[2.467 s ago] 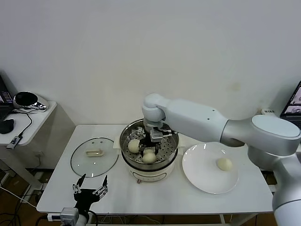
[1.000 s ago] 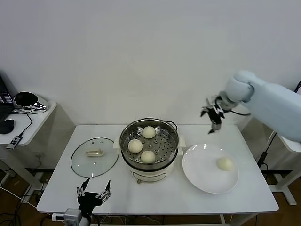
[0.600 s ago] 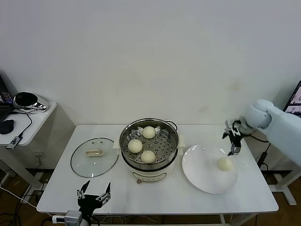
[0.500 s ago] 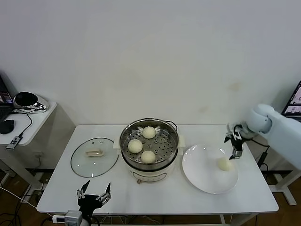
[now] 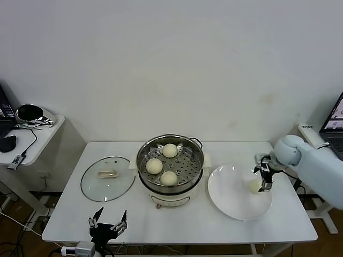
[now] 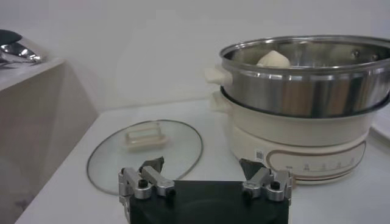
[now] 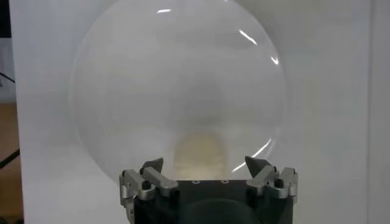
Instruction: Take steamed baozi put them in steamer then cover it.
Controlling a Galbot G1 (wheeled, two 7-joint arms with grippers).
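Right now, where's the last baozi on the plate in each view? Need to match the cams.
Head view: last baozi on the right part of the white plate, under the open right gripper.
Left wrist view: not in it; only the steamer and glass lid show.
Right wrist view: baozi just ahead of the open fingers.
Shared landmark: the plate, in the head and right wrist views.

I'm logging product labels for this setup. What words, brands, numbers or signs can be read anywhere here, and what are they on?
No text can be read in any view.
Steamer: a small square sticker and a row of markings on the control panel of its cream base, too small and blurred to read.
Glass lid, white plate: no print seen.
Laptop screen at the right edge: content too small to read.
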